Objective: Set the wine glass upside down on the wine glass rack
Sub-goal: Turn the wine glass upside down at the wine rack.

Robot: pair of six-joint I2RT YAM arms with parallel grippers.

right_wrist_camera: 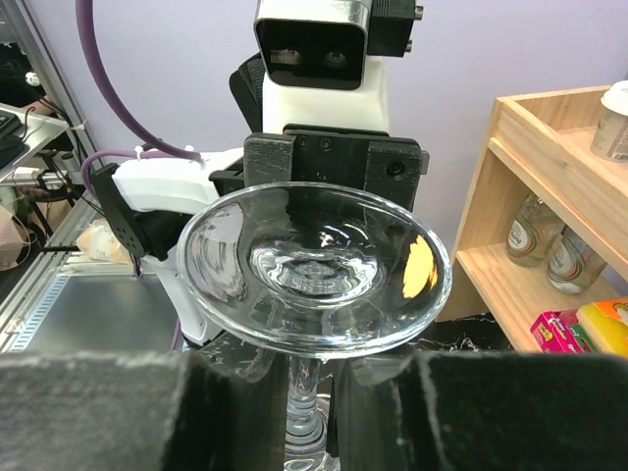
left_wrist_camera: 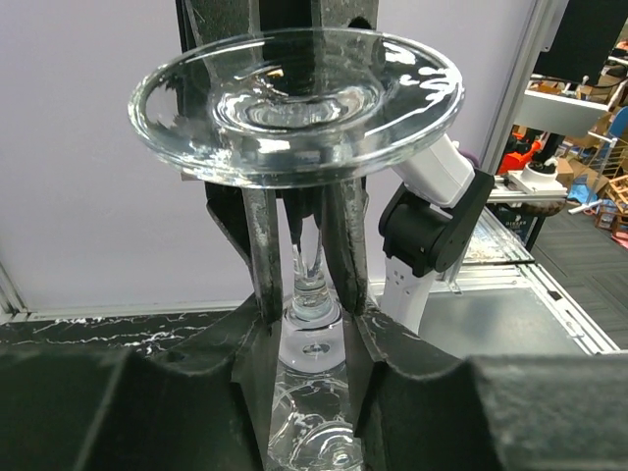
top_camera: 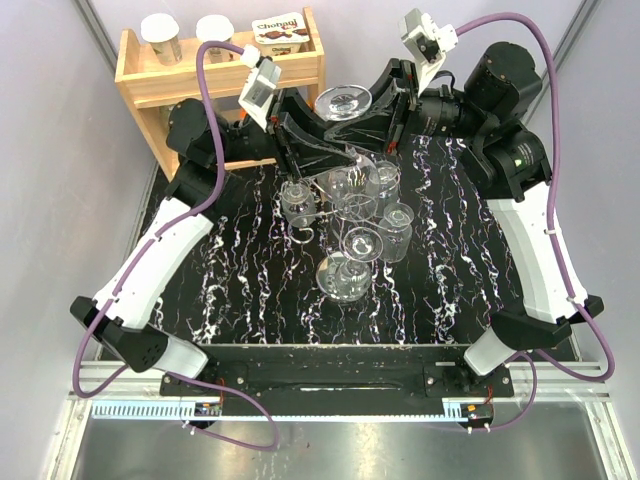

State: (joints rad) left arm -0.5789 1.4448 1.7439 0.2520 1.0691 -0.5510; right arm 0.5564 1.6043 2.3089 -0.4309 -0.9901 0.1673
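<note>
Dark padded fingers [left_wrist_camera: 128,412] of the left hand [left_wrist_camera: 312,339] fill the foreground of its own view, part open and flanking the knob where stem meets bowl; whether they press on glass yet I cannot tell; the right hand [right_wrist_camera: 306,412] is closed narrowly on the stem of the clear wine glass [top_camera: 345,102], which hangs foot-up in the air between the two hands at the far side of the black white-veined surface [top_camera: 250,300], beyond the thin silver wire wine glass rack [top_camera: 305,236] and not yet on it. Biggest risk, as I judge it: the rack already carries several other glasses [top_camera: 385,182], so swinging this bowl in could knock a neighbour or tip the light stand; next, two hands pinching one slender stem from opposite sides could snap it if they pull unevenly; lesser, smooth glass could slide through the pads in a handover; the glass itself is transparent and inverted, its broad round foot [left_wrist_camera: 294,98] uppermost and glinting above a thin knobbed stem [left_wrist_camera: 312,280].
</note>
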